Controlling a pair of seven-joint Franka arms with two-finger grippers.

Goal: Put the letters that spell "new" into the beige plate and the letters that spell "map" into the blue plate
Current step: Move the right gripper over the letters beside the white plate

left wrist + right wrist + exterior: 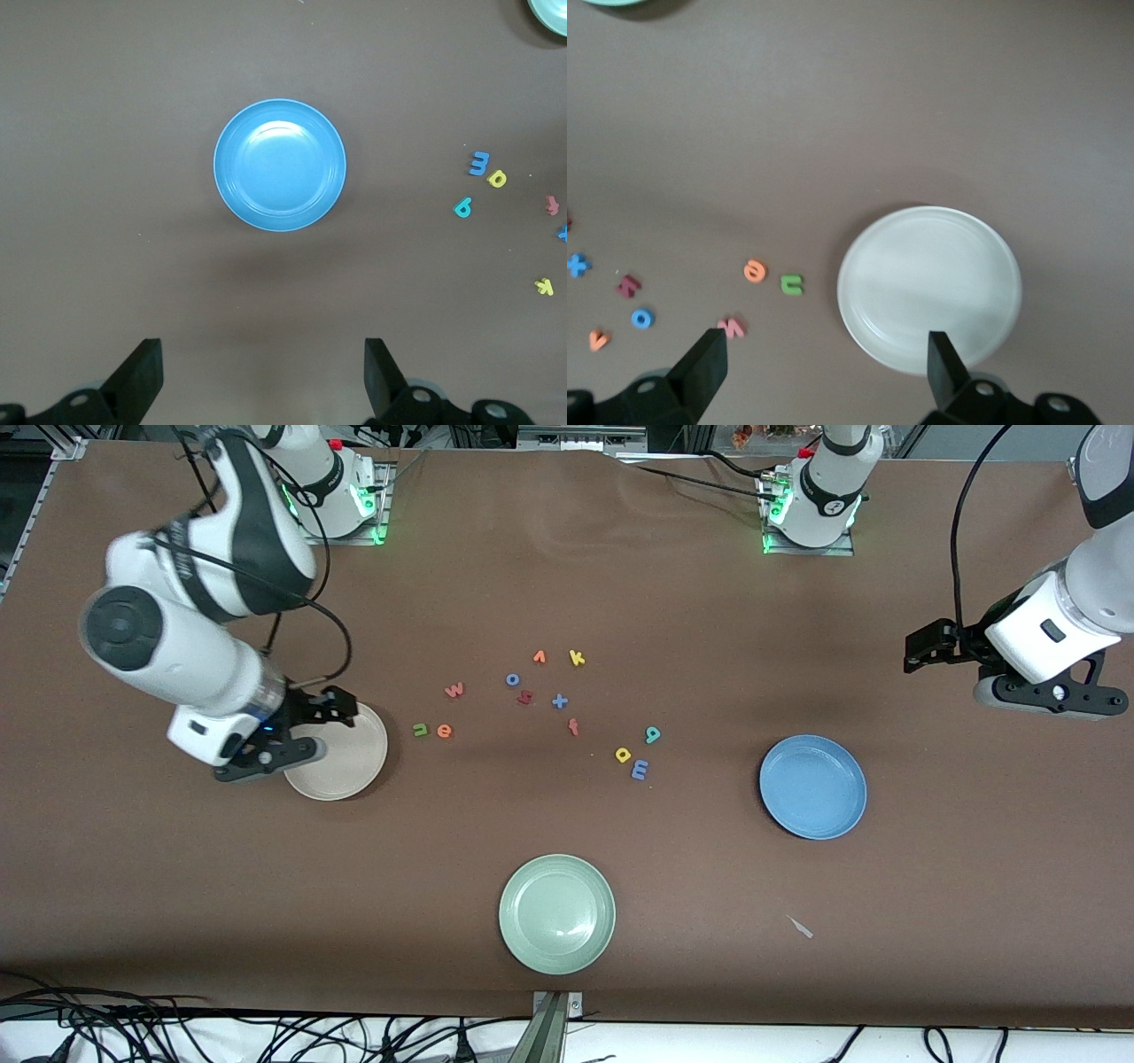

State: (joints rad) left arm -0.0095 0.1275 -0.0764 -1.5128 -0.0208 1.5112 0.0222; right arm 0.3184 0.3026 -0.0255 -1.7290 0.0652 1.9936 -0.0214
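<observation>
Readable writing: I see no brand marks; the only characters I can read are the foam letters themselves.
"new" letters: green n (421, 730) and orange e (445, 732) lie close together, just beside the beige plate (359, 771) on its side toward the middle of the table; the pinkish-red w (454, 689) sits a little farther from the front camera.
"map" letters: teal p (653, 734), yellow a (624, 755) and blue m (640, 770) cluster between the table's middle and the blue plate (812, 786), apart from it.
Other letters: orange v (539, 657), yellow k (577, 658), blue o (512, 680), dark red squiggle (524, 698), blue x (560, 701), pinkish-red f (574, 727).
Right gripper (341, 702): I have it over the beige plate's rim, fingers spread wide, nothing between them.
Left gripper (921, 646): over bare table toward the left arm's end, fingers spread wide, holding nothing; its wrist view looks down on the blue plate.
Pale green plate (557, 913): nearest the front camera.
</observation>
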